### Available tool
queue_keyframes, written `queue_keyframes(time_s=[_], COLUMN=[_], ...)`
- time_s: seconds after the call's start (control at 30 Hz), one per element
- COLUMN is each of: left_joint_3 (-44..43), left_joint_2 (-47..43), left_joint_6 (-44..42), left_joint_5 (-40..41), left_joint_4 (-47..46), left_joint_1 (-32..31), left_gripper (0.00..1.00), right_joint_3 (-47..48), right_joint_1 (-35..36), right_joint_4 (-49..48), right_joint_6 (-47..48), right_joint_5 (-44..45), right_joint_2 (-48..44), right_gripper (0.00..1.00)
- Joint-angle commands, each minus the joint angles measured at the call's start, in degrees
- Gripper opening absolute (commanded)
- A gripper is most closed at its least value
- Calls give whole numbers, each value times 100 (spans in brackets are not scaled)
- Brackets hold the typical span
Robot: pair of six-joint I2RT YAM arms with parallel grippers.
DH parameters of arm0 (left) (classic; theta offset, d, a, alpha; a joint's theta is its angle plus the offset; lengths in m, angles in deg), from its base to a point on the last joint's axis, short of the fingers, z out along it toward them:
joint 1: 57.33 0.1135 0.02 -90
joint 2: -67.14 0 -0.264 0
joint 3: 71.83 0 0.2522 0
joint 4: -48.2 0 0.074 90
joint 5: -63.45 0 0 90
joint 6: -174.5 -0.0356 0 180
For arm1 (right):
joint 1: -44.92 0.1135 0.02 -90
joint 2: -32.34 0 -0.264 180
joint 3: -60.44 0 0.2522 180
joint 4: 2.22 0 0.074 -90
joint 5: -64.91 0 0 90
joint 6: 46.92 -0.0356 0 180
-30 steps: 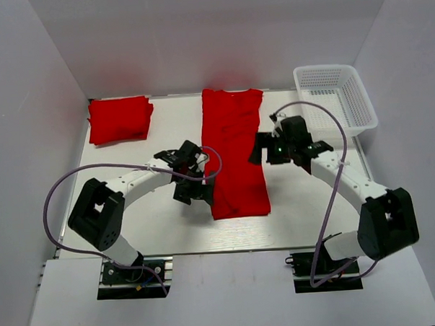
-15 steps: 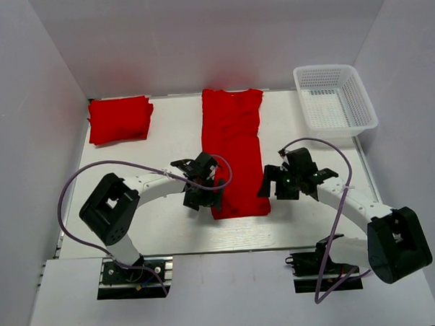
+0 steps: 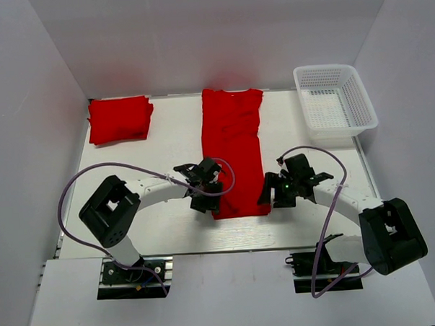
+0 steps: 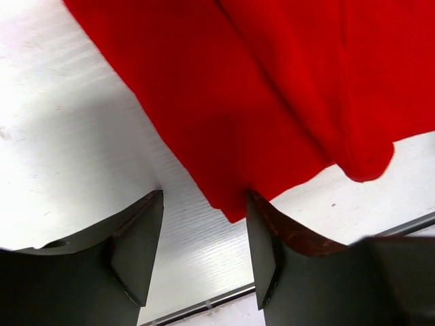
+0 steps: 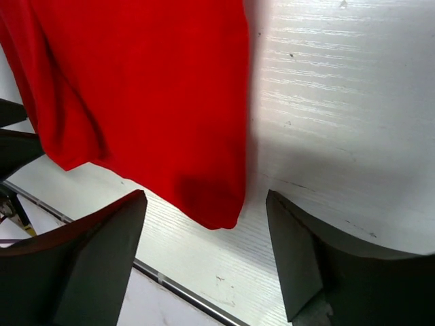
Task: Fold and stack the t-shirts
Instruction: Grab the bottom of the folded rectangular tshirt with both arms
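Pale grey walls are closing in a white desk on three sides, with both arm bases sitting at its near edge. Down the middle of the desk a red t-shirt is lying flat, folded into a long narrow strip that is running from the far edge toward the near one. The left arm and the right arm are each reaching inward to the strip's near end, one on either side, with purple cables looping above them. A white mesh basket is sitting at the far right corner, well apart from the strip. A second red t-shirt, folded into a compact square, is resting at the far left corner.

The left claw is hanging low over the strip's near left corner. In the left wrist view its dark fingers are standing apart, and the hem corner of the cloth is lying in the gap, just beside the right-hand finger. The right claw is hanging over the near right corner. In the right wrist view its fingers are spreading wide, with the cloth's rounded corner lying between them and touching neither. The right claw is gripping nothing, and the left claw is not clamping the cloth.
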Motion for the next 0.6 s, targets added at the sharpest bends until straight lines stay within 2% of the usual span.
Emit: queue_keyframes(time_s=[0.0,0.03,0.13,0.2,0.27,0.33,0.37,0.43,0.47,0.57], left_joint_3=[442,373,241,240,240,240,240,240,240,302], left_joint_2=[550,551,752,753,753,753,753,700,596,121], left_joint_6=[86,86,147,200,332,463,525,761,859,982], left_joint_5=[-230,-230,-125,-125,-72,50,103,323,411,307], left_joint_4=[69,69,157,236,236,376,455,771,868,1036], left_joint_1=[-193,-263,-316,-368,-369,-421,-422,-422,-422,-422], left_gripper=[61,61,52,43,36,5,0,0,0,0], right_joint_3=[-162,-171,-145,-136,-206,-224,-233,-241,-294,-435], right_joint_1=[-4,-4,-4,-4,5,-4,-4,22,31,39], right_joint_4=[-35,-35,27,62,97,115,141,229,255,325], right_joint_6=[-25,-7,37,46,37,28,37,46,46,11], right_joint_5=[16,25,51,16,-27,-72,-98,-230,-247,-484], right_joint_2=[87,123,237,307,343,343,308,247,63,-253], right_gripper=[76,73,67,67,58,44,29,3,0,0])
